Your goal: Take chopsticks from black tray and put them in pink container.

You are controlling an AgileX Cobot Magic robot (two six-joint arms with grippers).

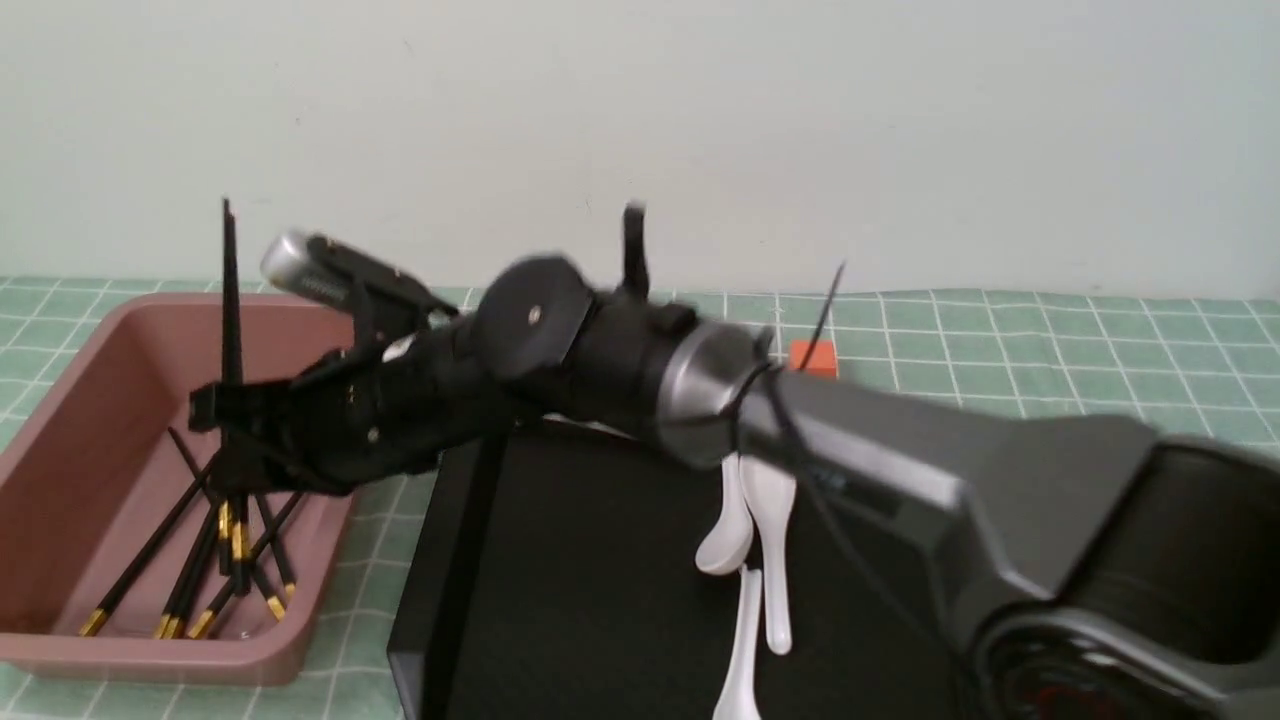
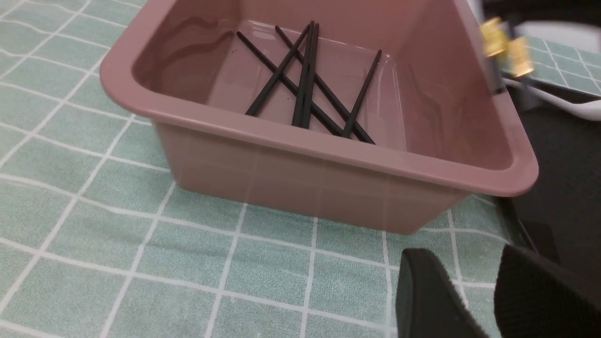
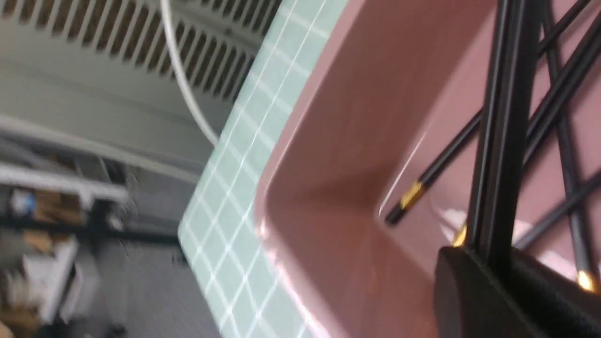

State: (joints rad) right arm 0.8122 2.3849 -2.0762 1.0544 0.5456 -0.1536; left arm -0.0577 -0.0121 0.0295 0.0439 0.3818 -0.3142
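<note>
Nearest to us, the right arm (image 1: 880, 450) crosses the front view from its lower right corner, ending in the right gripper (image 1: 222, 445), which we see over the pink tub (image 1: 170, 660). Closed on a pair of chopsticks (image 1: 232, 310), that gripper keeps them close together and nearly upright; we note their long black shafts rising above the hand and their gold-banded ends pointing down below it. Beneath the hand, we find several loose chopsticks (image 1: 140, 560) lying crossed on the floor of the tub, gold bands mostly toward our side. To the right of the hand, we see the black tray (image 1: 590, 580), partly covered by the arm. On the tray, well apart from the hand, we count four white spoons (image 1: 778, 560). Farther out than the spoons, also to the hand's right, we mark an orange block (image 1: 815, 358), partly hidden by the arm. Beneath tub and tray, we observe a green checked cloth (image 1: 360, 600). In the left wrist view, we see the left gripper (image 2: 462, 251) with its fingers parted, cloth visible between them, near the tub and outside it.
</note>
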